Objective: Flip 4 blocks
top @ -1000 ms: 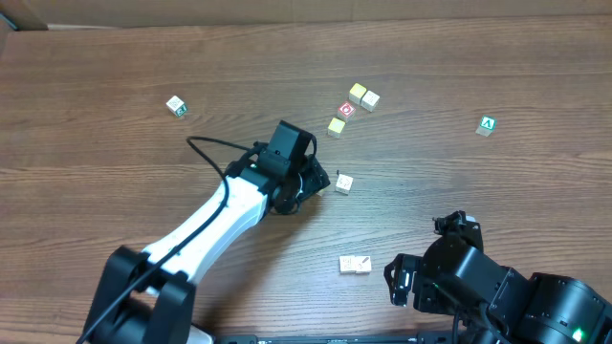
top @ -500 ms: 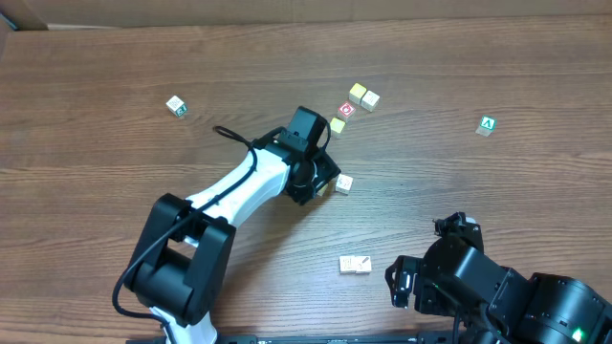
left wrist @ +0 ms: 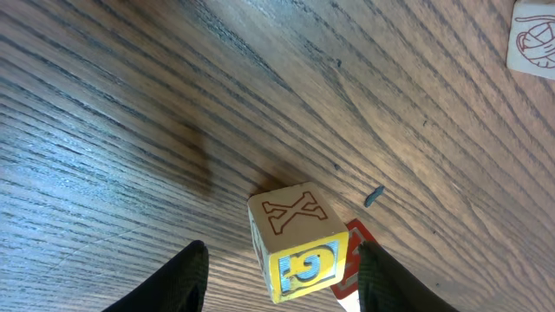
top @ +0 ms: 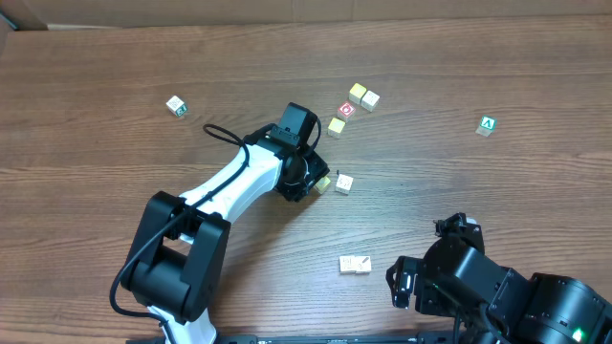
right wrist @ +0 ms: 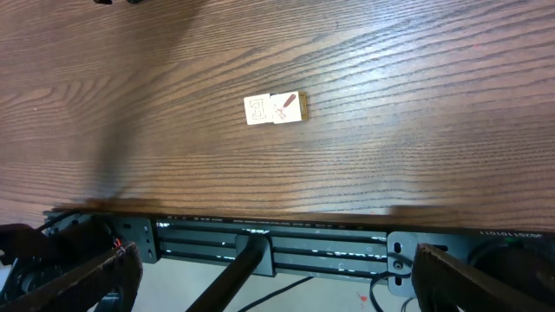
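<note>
Left tool (left wrist: 279, 256) is down low near the middle of the counter (top: 478, 57). Its jaws are apart with the X block (left wrist: 299, 250) standing between them. There is a clear gap on one side and a narrower one on the other. Neither finger is seen touching it, so it is open, not gripping. The block sits on the wood with an outlined X on one cream face and a yellow face with a blue mark toward the wrist camera (turned a bit against the grain). In the overhead view the same block is just off the tool's tip, on the image-right side. The white left arm (top: 239, 186) reaches in from the lower left.

Right tool (right wrist: 276, 260) is at the near edge, lower right, jaws spread wide with nothing between them. A pair of blocks (right wrist: 275, 108) lies ahead of it, touching side by side, cream faces up with small prints. The pair is well apart from the X block.

On the far side is a red-faced cube (top: 346, 110). Two pale blocks (top: 357, 92) touch each other just beyond it, and a yellow-topped block (top: 337, 125) sits just nearer. A lone block (top: 175, 105) is far left and a green A cube (top: 488, 125) far right, each well apart from the rest.
</note>
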`<state>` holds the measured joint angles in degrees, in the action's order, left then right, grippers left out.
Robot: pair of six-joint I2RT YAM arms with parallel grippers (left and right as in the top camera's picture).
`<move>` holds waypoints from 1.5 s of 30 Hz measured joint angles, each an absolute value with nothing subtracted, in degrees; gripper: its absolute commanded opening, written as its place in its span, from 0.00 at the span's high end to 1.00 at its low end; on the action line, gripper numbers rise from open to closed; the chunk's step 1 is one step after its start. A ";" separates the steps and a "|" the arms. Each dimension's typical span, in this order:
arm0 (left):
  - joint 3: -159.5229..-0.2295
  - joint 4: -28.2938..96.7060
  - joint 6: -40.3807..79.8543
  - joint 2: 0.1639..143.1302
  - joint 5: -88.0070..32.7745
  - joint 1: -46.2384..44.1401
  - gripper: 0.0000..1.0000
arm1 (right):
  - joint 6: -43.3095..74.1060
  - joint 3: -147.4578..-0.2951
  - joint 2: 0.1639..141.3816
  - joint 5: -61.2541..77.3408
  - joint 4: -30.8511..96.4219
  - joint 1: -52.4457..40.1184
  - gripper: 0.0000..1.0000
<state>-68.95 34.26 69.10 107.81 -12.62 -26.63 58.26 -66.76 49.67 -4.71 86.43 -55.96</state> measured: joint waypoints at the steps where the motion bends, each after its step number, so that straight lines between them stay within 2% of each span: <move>1: -68.95 34.26 69.10 107.81 -12.60 -26.63 0.51 | 58.26 -66.76 49.67 -4.73 86.46 -55.96 0.00; 24: -69.06 31.22 68.40 111.28 -14.28 -26.63 0.55 | 58.28 -66.76 49.67 -4.71 86.65 -55.96 0.00; 25: -69.06 31.22 68.23 111.28 -14.37 -26.63 0.57 | 58.28 -66.76 49.67 -4.71 86.63 -55.96 0.00; 28: -69.30 31.35 67.46 111.31 -14.44 -26.63 0.75 | 58.28 -66.76 49.67 -4.71 86.65 -55.96 0.00; 29: -69.47 31.42 67.37 111.31 -14.44 -26.63 0.82 | 58.26 -66.76 49.67 -4.71 86.65 -55.96 0.00; 30: -69.87 31.68 66.87 111.31 -14.63 -26.63 0.95 | 58.30 -66.76 49.67 -4.71 86.67 -55.96 0.00; 38: -72.44 36.80 65.04 111.31 -14.79 -26.63 0.96 | 58.28 -66.76 49.67 -4.71 86.67 -55.96 0.00; 45: -75.96 53.25 58.33 111.31 -12.58 -26.48 0.96 | 58.28 -66.76 49.67 -4.71 87.02 -55.96 0.00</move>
<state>-75.96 53.25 58.33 111.31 -12.58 -26.48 58.28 -66.76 49.67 -4.71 87.02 -55.96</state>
